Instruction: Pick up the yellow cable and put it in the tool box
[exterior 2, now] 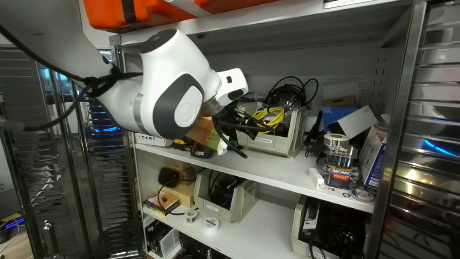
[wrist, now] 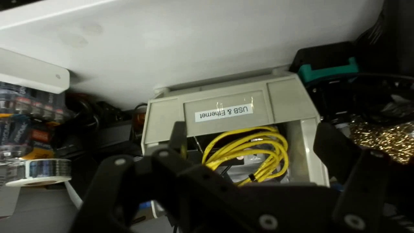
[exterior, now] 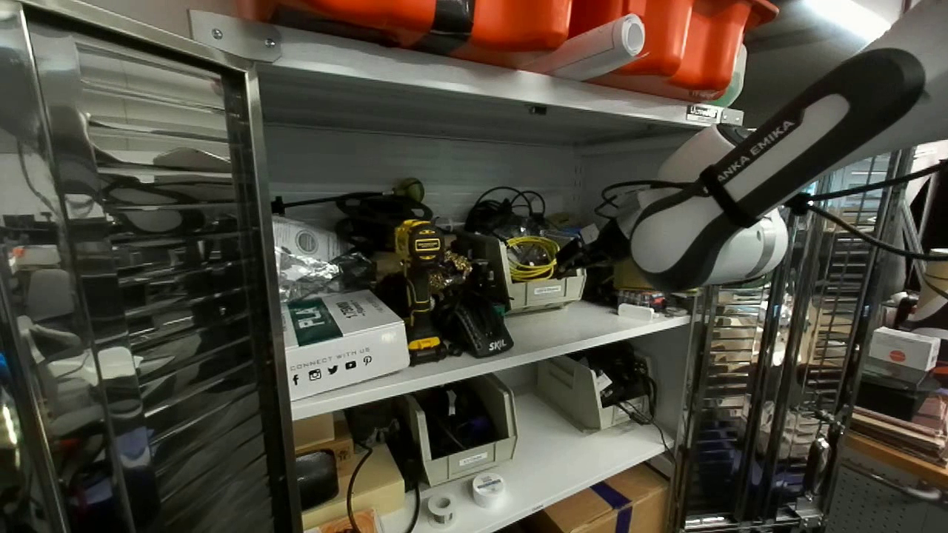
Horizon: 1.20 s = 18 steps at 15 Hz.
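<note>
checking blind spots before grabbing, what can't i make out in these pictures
In the wrist view: lower end of the yellow cable, behind the pincer.
In an exterior view: lower bin's label, too small to read.
In both exterior views: orange bins, tops cut off by upper edge.

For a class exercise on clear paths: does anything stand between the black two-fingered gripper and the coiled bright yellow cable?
Nothing visible does: in the wrist view, the yellow cable lies exposed in the pale grey plastic bin; only the open gripper hides part of it.
</note>
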Available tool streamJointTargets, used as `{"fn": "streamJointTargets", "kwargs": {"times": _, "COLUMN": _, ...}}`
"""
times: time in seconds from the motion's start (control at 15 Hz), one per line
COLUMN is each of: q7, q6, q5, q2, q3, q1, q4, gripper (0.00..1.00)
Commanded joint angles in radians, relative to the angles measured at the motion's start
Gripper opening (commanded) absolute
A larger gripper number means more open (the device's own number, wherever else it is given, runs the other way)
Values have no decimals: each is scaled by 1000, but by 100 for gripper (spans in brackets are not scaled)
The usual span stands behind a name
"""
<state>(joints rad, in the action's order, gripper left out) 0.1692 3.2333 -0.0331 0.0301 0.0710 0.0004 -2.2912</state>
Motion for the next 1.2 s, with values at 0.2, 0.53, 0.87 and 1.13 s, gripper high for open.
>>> {"fn": "streamJointTargets", "kwargs": {"times": 0.2, "q7": -128, "q6": -388, "q5": 10, "q2": -364, "q3": 4, "q1": -28, "q4": -162, "gripper": 100}}
{"fn": "streamJointTargets", "kwargs": {"times": 0.53, "q7": -266, "q6": -848, "q5": 72, "q2": -501, "q3": 75, "q1": -25, "q4": -93, "gripper": 100}}
{"fn": "streamJointTargets", "kwargs": {"times": 0.87, "q7": -336, "q6": -1278, "q5": 83, "q2": -545, "q3": 114, "q1": -30, "q4": 46, "gripper": 100}}
{"fn": "streamJointTargets", "kwargs": {"times": 1.13, "q7": -368, "q6": -1391, "q5": 100, "q2": -550, "q3": 110, "q1": -44, "q4": 66, "gripper": 100}}
